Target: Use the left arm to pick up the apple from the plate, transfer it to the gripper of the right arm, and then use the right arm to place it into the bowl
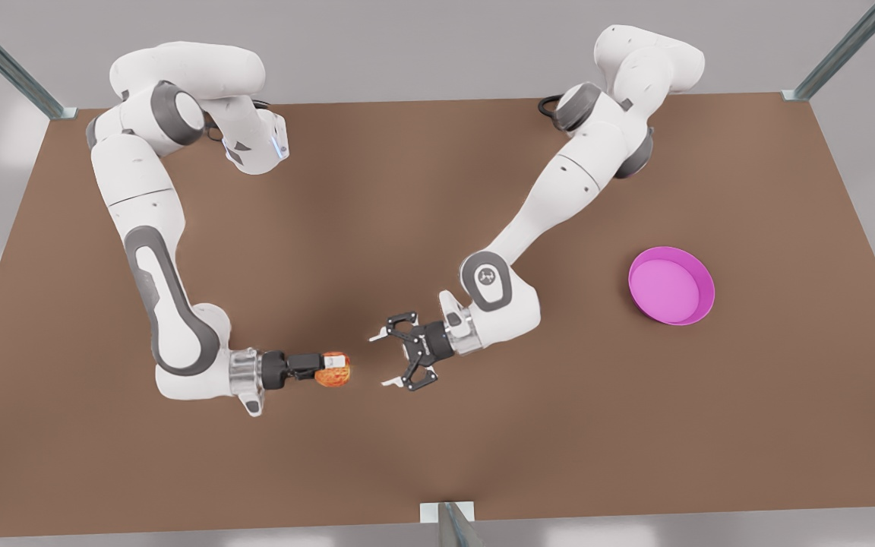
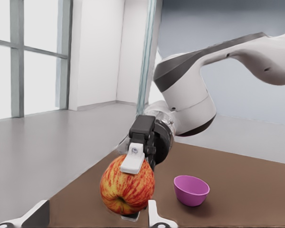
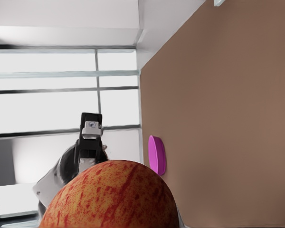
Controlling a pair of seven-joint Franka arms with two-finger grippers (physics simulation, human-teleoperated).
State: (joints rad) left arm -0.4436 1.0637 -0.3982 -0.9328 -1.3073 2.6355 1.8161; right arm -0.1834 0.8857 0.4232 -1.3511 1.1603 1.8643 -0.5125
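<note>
The red-orange apple (image 1: 333, 370) hangs above the table, and my right gripper (image 1: 336, 368), on the front view's left, is shut on it. In the left wrist view the apple (image 2: 127, 187) sits between that gripper's white pads (image 2: 133, 159). It looms close in the right wrist view (image 3: 109, 197). My left gripper (image 1: 379, 360) is open and faces the apple across a small gap. Its own fingertips (image 2: 154, 216) are spread apart. The magenta plate (image 1: 699, 300) lies bare on the front view's right, and it appears edge-on in the right wrist view (image 3: 156, 156). The small pink bowl (image 2: 191, 190) stands on the table beyond the right arm.
The brown table (image 1: 437, 190) spreads wide under both arms. Metal frame posts stand at its far corners, and another post (image 1: 449, 520) stands at the middle of the near edge. Both arms' elbows reach in from the far side.
</note>
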